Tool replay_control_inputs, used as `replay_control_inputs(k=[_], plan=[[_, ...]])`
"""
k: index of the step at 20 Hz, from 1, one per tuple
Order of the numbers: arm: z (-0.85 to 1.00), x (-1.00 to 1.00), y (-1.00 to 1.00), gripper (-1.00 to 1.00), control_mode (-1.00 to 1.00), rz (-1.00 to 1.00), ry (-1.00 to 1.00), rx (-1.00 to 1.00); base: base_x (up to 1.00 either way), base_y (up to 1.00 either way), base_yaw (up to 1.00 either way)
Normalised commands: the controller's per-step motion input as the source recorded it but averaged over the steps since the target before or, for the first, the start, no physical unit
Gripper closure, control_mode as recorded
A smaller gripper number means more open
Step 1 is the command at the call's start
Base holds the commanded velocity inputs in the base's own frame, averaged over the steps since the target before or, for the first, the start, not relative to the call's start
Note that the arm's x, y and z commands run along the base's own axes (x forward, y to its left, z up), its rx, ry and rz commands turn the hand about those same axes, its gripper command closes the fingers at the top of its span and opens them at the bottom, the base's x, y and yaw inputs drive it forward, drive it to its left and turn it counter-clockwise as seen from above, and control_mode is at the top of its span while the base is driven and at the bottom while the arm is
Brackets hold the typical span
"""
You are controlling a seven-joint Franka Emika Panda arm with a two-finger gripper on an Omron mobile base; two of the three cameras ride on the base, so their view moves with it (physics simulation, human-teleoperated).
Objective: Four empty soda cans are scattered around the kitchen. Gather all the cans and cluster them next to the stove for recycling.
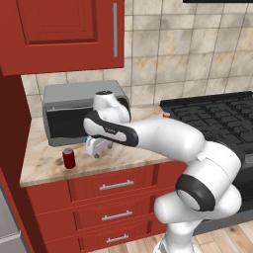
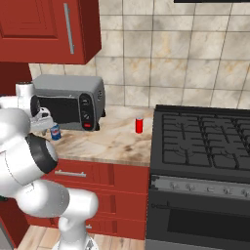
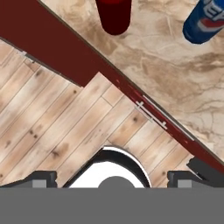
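Soda cans sit apart on the surface (image 1: 44,158): a red can (image 1: 68,158) near its front edge, a blue can (image 2: 55,132) before the toaster oven (image 2: 73,105), another red can (image 2: 139,125) beside the stove (image 2: 205,136); the gripper (image 1: 96,148) hovers with fingers apart, empty; it should centre over one can, descend straight, then close gently.
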Motion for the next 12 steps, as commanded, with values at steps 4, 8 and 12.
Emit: replay_control_inputs(k=[4,8,12], plan=[[0.0,0.03,0.25,-1.0,-1.0,-0.06,-0.01,-0.03,0.0,0.0,0.0],[0.0,0.05,0.22,-1.0,-1.0,-0.07,-0.03,-0.03,0.0,0.0,0.0],[0.0,0.07,0.21,-1.0,-1.0,-0.06,-0.04,-0.03,0.0,0.0,0.0]])
